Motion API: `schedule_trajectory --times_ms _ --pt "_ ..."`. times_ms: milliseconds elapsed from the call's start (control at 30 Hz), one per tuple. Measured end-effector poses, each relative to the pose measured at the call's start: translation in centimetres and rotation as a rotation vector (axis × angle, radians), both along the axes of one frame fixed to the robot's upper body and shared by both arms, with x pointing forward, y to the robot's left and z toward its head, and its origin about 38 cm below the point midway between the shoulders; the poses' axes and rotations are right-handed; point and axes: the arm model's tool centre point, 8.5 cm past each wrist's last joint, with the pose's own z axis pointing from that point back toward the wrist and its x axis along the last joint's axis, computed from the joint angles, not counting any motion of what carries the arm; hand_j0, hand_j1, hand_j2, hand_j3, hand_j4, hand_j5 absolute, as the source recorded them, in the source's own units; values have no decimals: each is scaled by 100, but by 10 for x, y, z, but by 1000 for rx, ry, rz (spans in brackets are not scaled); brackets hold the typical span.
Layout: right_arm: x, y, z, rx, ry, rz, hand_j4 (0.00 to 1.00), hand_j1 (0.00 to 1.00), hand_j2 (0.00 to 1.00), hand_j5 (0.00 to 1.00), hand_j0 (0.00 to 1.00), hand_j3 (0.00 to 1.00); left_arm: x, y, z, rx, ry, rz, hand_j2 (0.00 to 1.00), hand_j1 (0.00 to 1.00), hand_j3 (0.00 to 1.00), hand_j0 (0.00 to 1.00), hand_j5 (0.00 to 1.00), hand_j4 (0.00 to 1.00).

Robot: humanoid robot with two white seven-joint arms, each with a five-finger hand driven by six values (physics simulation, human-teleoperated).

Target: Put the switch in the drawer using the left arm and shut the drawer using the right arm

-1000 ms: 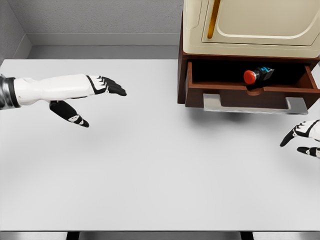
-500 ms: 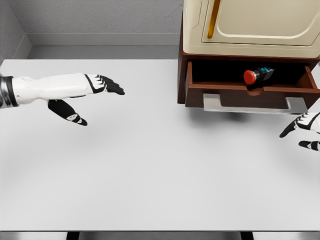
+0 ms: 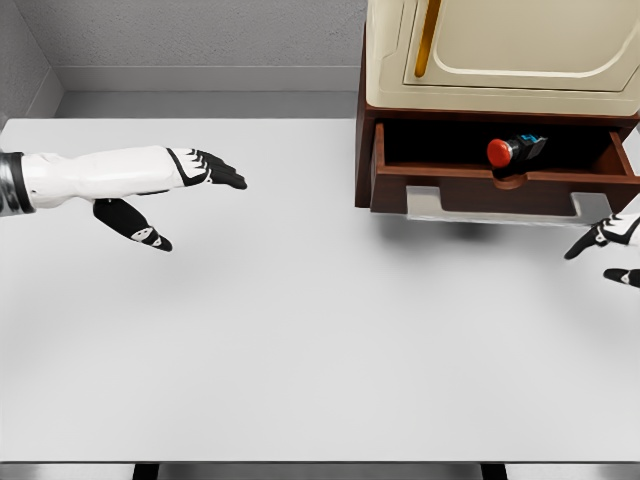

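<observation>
The switch (image 3: 512, 151), black with a red button and a blue tip, lies inside the open brown drawer (image 3: 500, 190) under the cream cabinet. The drawer's grey handle (image 3: 505, 208) runs along its front. My left hand (image 3: 180, 200) hovers over the table's left side, far from the drawer, fingers spread and empty. At the right edge my right hand (image 3: 608, 252) shows only partly, just below the handle's right end, fingers spread and holding nothing.
A cream cabinet (image 3: 500, 50) with a gold door handle (image 3: 428, 38) stands at the back right on the white table (image 3: 300, 320). Grey walls close the back and left.
My right hand has moved up and to the right, toward the drawer handle's right end. The left hand has drifted slightly left. The switch stays in the drawer.
</observation>
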Motion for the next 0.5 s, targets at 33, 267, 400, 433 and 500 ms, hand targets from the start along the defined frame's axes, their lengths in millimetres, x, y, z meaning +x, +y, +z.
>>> schedule_trajectory --times_ms 33,267,400,433,500 --pt "1 0 2 0 -7 1 64 64 64 64 64 64 0 0 0 0 0 0 100 100 100 100 100 100" --pt "9 10 2 9 -13 29 64 64 64 64 64 64 1 2 0 1 1 6 100 100 100 100 100 100" --pt "10 11 -4 13 8 30 64 64 64 64 64 64 1 2 0 1 1 7 100 100 100 100 100 100" --pt "13 11 -1 13 -2 29 64 64 64 64 64 64 1 2 0 1 1 7 100 100 100 100 100 100" --pt "20 9 2 16 -14 23 64 64 64 64 64 64 1 2 0 1 1 7 100 100 100 100 100 100"
